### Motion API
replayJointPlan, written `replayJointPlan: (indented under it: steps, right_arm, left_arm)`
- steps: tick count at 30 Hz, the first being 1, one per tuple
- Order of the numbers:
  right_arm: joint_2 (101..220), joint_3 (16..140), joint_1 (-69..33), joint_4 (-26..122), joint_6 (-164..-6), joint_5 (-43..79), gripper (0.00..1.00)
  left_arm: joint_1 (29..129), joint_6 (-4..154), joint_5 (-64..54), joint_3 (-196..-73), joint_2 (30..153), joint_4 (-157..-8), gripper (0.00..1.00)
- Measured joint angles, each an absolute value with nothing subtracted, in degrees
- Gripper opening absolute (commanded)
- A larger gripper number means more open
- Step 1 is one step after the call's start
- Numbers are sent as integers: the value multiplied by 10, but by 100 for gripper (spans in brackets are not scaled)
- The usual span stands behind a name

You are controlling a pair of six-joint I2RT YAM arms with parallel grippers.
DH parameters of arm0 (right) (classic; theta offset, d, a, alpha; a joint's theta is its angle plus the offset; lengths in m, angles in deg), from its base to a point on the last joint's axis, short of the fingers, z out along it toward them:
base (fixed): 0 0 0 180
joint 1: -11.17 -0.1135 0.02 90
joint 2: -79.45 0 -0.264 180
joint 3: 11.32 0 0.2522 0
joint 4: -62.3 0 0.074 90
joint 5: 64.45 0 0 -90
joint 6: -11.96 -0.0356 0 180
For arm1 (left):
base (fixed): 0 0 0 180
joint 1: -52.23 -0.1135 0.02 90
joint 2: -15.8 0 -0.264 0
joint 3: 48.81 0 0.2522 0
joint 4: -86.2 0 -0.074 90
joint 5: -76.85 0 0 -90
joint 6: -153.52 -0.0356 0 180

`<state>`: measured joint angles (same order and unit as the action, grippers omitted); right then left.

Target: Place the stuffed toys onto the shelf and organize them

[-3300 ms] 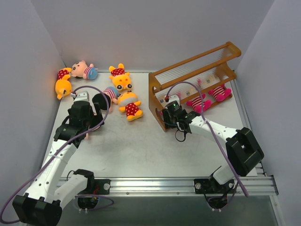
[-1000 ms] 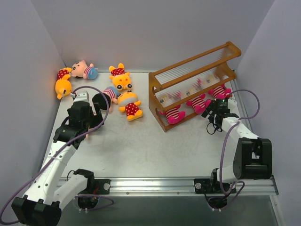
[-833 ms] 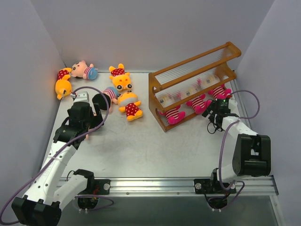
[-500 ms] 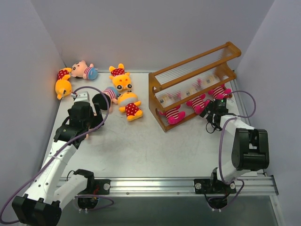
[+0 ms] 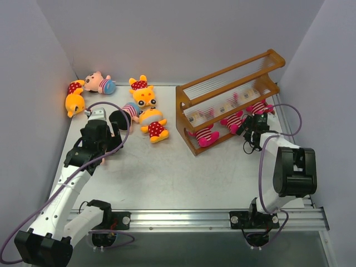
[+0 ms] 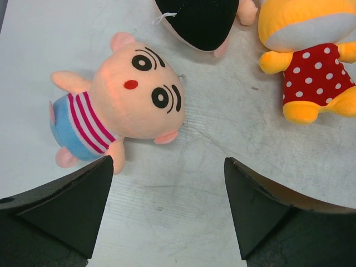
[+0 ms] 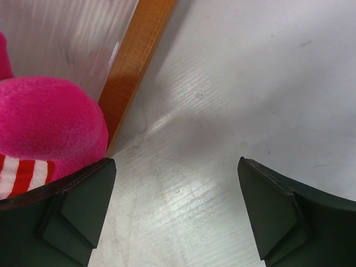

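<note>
Sprawling soft and round-headed, plush dolls (image 5: 153,127) littered the scuffed pale tabletop (image 5: 183,178), three fuzzy magenta-limbed dolls (image 5: 207,136) sitting on the lowest rod tier of the wooden shelf (image 5: 181,103). The left gripper (image 6: 168,167) gaped empty over a peach-faced doll (image 6: 133,97), the right gripper (image 7: 177,167) likewise beside the shelf; greyish walls (image 5: 183,33) enclosed everything.

The top camera looks down from high at the near side over the whole desk (image 5: 183,178). The left wrist camera peers close past the left pincer (image 6: 168,161) at a peach-faced doll (image 6: 133,100) just ahead; the right wrist camera, closer still, past the right pincer (image 7: 177,161) at the shelf (image 7: 139,55) rail ahead-left. The top view holds both patches.
</note>
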<state>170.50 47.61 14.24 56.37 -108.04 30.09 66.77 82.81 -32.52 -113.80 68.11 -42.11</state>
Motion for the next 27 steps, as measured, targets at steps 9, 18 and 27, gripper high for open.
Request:
replayJointPlan:
  steps: [9, 18, 27]
  right_arm:
    - [1715, 489, 142, 565, -1080, 300, 96]
    - [1720, 495, 142, 566, -1079, 296, 97]
    - [1722, 495, 142, 568, -1079, 293, 97]
  left_arm:
    - [668, 828, -325, -1138, 681, -421, 89]
    - [668, 828, -325, -1138, 681, -421, 89]
    - [668, 828, -325, -1138, 681, -421, 89]
